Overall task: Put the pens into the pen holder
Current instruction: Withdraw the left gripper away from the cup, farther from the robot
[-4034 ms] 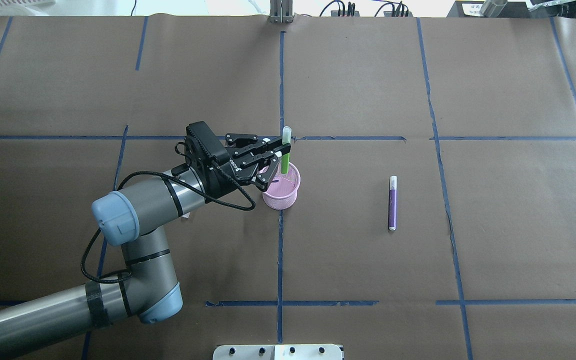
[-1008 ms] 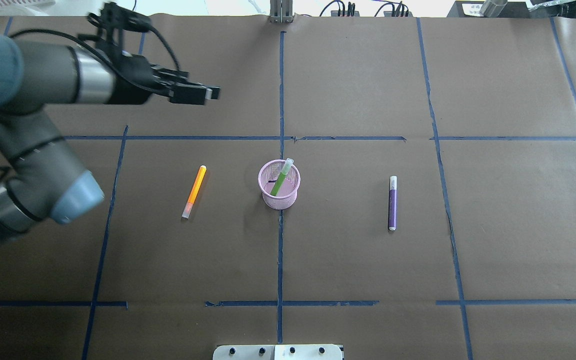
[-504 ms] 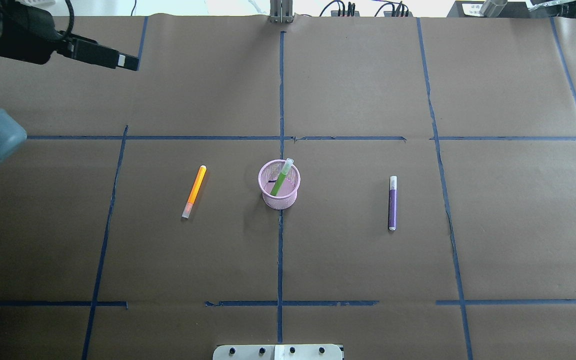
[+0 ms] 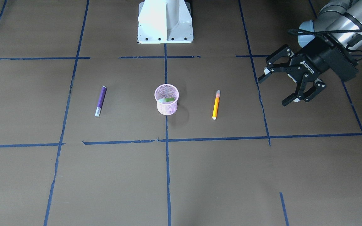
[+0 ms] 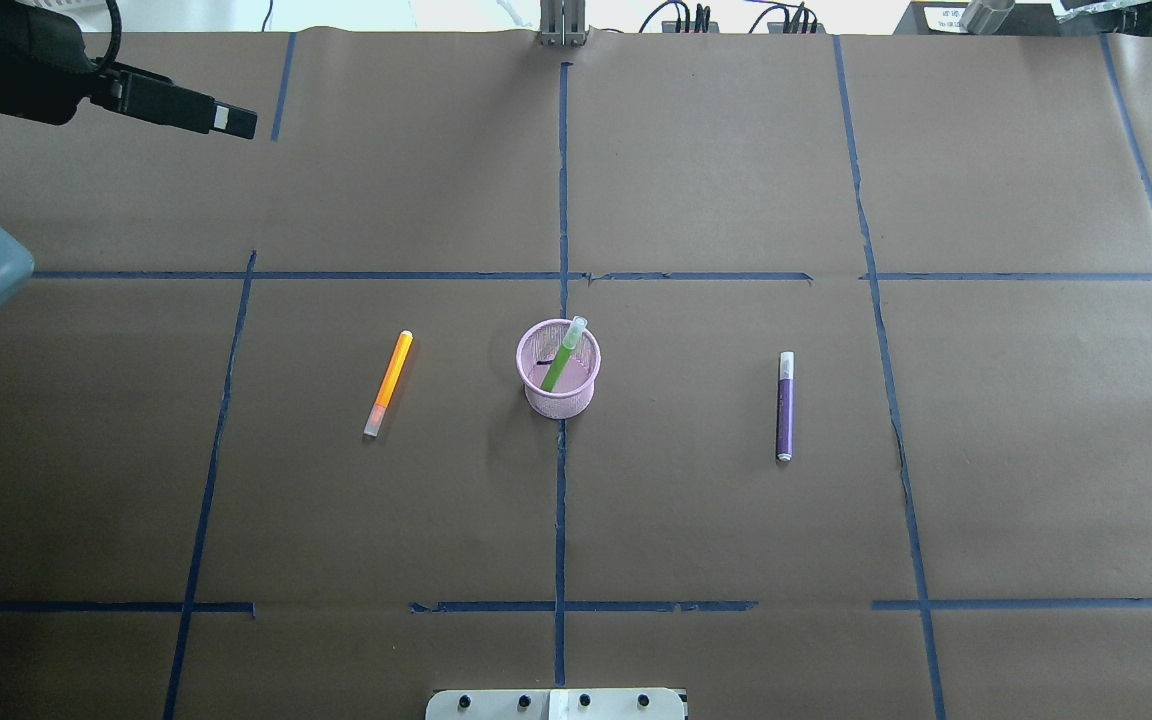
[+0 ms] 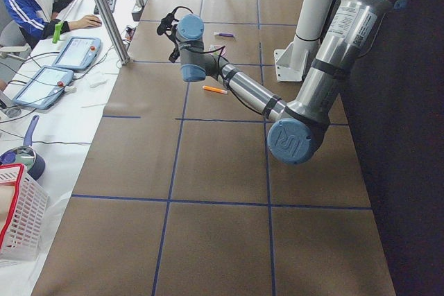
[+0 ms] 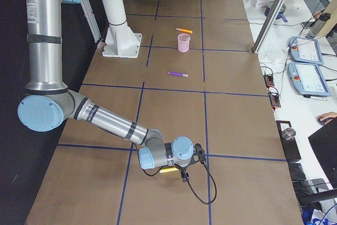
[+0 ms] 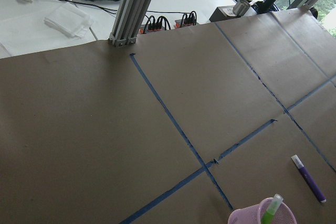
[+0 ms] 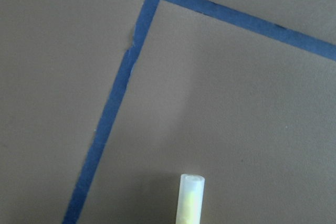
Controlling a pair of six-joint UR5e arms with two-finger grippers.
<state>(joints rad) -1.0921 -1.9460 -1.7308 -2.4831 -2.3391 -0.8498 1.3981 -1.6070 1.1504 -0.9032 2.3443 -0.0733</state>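
The pink mesh pen holder (image 5: 558, 390) stands at the table's middle, also in the front view (image 4: 167, 108). The light green pen (image 5: 563, 358) leans inside it. The orange pen (image 5: 389, 383) lies to its left and the purple pen (image 5: 785, 405) to its right, both flat on the paper. My left gripper (image 4: 275, 88) is open and empty, raised well away from the orange pen; it shows at the overhead view's top left (image 5: 231, 120). My right gripper (image 7: 181, 171) shows only in the two side views, far from the pens, beside a pale yellow stick (image 9: 191, 198); I cannot tell its state.
The robot's white base (image 4: 165, 22) stands on the near side of the holder. A metal post (image 5: 562, 25) and cables stand at the table's far edge. Operators' tablets (image 6: 73, 52) and a white basket (image 6: 17, 220) are on the side desk. Blue tape lines cross the brown paper.
Four seconds ago my left gripper held the green pen over the holder. The pen now rests inside, and the gripper has let go and withdrawn up to the far left.
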